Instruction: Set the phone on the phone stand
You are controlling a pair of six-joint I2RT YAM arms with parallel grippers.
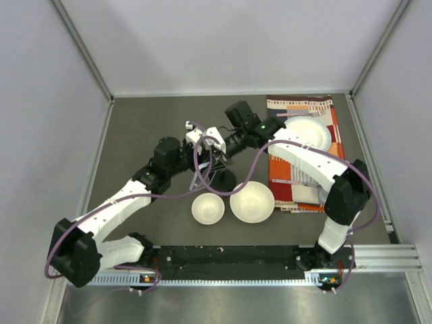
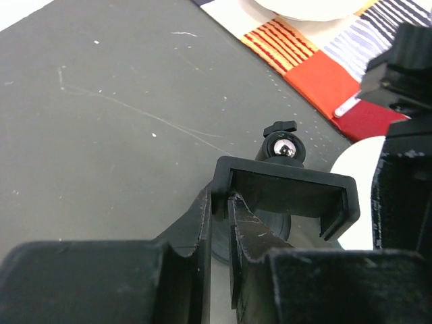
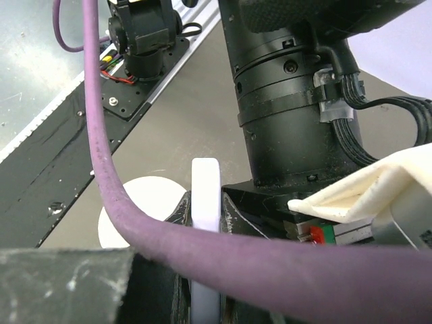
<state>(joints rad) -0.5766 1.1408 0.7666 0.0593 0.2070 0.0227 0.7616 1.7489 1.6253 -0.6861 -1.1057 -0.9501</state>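
Black stand [image 2: 290,192] was pinched at one cradle arm by the narrow left hand [image 2: 219,216]. The right hand [image 3: 205,226] held the phone [image 3: 204,182] edge-on close by, not yet seated. Seating looked in hand; next, the phone needed lowering squarely between the cradle's arms.

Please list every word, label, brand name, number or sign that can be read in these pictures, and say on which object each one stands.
There is no readable text in any view.
On the phone: nothing; only its pale edge shows.
On the phone stand: nothing; it is plain black, with no brand visible.
On the patterned cloth: stripes and colour blocks only, no letters.
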